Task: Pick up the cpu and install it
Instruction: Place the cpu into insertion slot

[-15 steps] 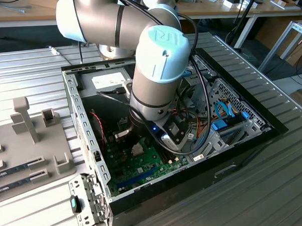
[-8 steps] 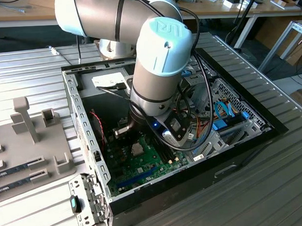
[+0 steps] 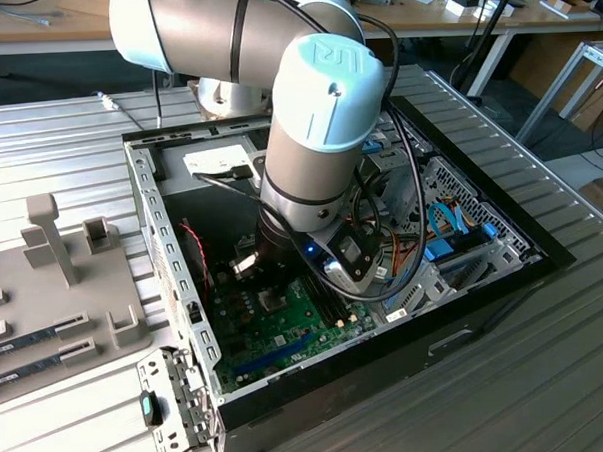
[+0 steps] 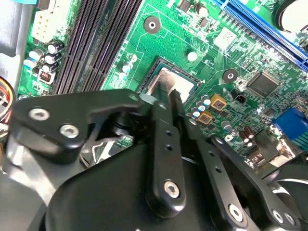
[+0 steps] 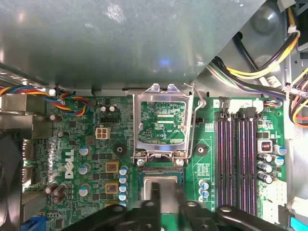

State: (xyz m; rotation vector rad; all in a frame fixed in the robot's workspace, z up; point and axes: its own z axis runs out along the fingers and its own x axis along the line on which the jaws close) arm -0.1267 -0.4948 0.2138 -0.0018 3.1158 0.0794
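Observation:
The cpu [image 5: 166, 186], a small square chip with a silvery top, lies level within the dark frame of the socket on the green motherboard [image 5: 72, 144]. My gripper [image 5: 167, 195] is directly over it, and its black fingers [image 5: 155, 197] are nearly closed above the chip. In the second wrist view the cpu [image 4: 177, 79] shows just past the gripper [image 4: 175, 103]. The socket's metal load plate [image 5: 161, 127] stands swung open behind the socket. In the exterior view the arm [image 3: 318, 135] reaches down into the open computer case [image 3: 168, 252].
Black memory slots [image 5: 238, 159] run beside the socket. Coloured cable bundles [image 5: 260, 72] hang at the case edge. A blue expansion slot [image 4: 260, 24] crosses the board. At the exterior view's left, a grey fixture [image 3: 42, 247] holds memory sticks [image 3: 36, 338].

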